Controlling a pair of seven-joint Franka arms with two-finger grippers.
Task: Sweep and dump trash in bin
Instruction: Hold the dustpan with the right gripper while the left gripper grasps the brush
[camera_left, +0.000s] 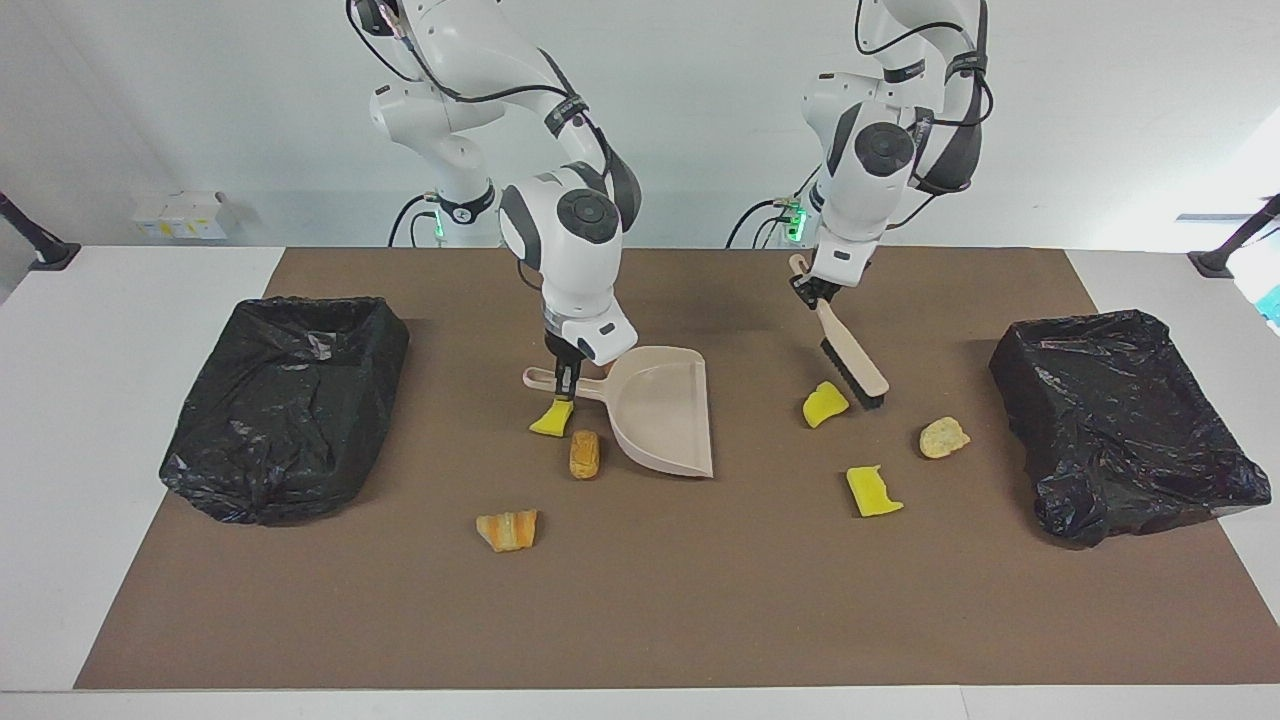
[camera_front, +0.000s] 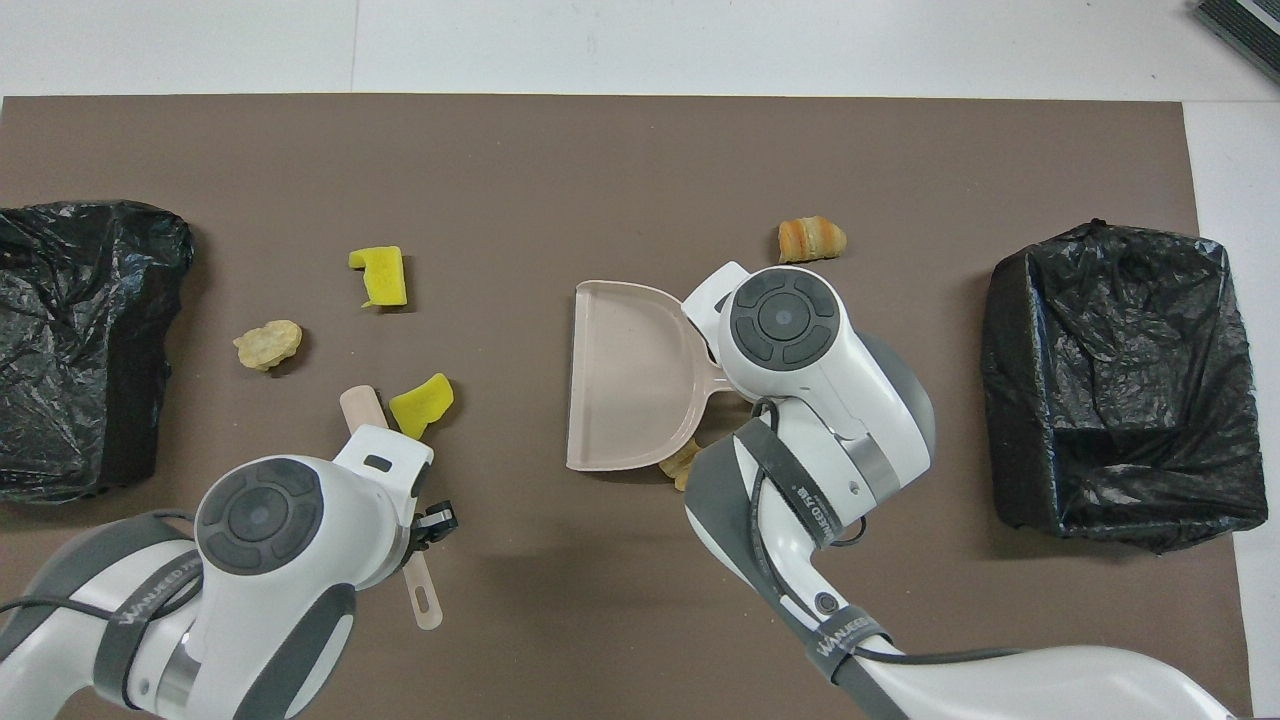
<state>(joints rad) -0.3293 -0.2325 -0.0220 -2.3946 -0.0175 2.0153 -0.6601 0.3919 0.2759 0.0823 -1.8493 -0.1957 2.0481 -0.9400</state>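
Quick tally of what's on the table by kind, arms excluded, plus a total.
Yellow sponge scraps: 3
Bread pieces: 4 (one shows only in the overhead view, at the dustpan's edge)
Black-lined bins: 2
Dustpan: 1
Brush: 1
Total: 11

We see an evenly and brightly lit scene; soft, short shadows fall beside the black bin bags (camera_left: 285, 405) on the brown mat (camera_left: 640, 600). The bags' plastic shows faint glare. Both views are sharp, without noticeable edge distortion.
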